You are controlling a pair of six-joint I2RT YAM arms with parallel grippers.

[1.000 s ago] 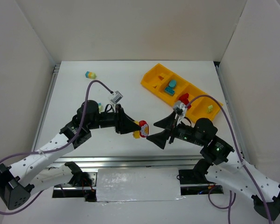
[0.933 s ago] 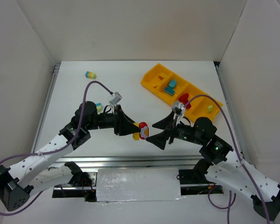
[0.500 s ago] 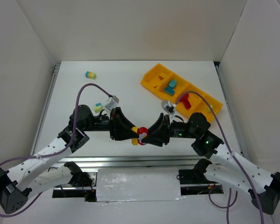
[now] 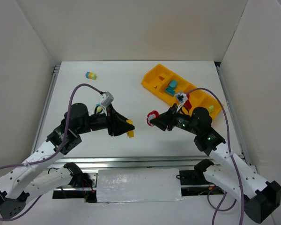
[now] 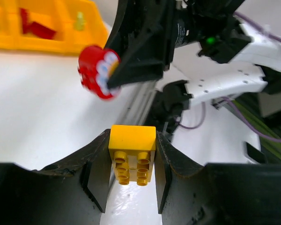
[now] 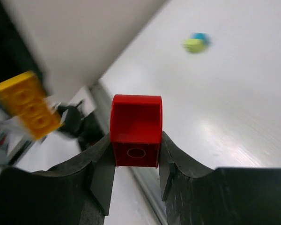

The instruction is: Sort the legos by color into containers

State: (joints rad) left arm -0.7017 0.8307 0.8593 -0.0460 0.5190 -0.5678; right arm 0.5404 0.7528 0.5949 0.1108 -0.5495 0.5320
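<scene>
**Red brick in your right gripper, its compartment close behind it**

Your right gripper (image 4: 155,118) is closed down to the width of a red brick (image 4: 152,115) and holds it off the table (image 4: 131,89), the brick's arched end pointing out past the fingertips. The tray (image 4: 150,80) runs diagonally from far-centre toward the right wall. The compartment with red pieces (image 4: 186,100) lies just behind that gripper, to the far right beside its own wrist. The right arm is much the nearer one. By my reading, the next move is to draw back and swing right.

Your left gripper (image 4: 125,125) pinches a yellow brick (image 4: 130,133) between both fingers, a smooth side toward its camera and the studs showing below. The tray sits well apart on its right, with the right arm between them. Teal bricks (image 4: 171,86) fill the second compartment. Which compartment takes yellow I cannot tell.

The table is white and smooth, and walls (image 4: 33,56) close in on three sides. A two-colour clump (image 4: 91,75) lies far left, well apart from both grippers.
</scene>
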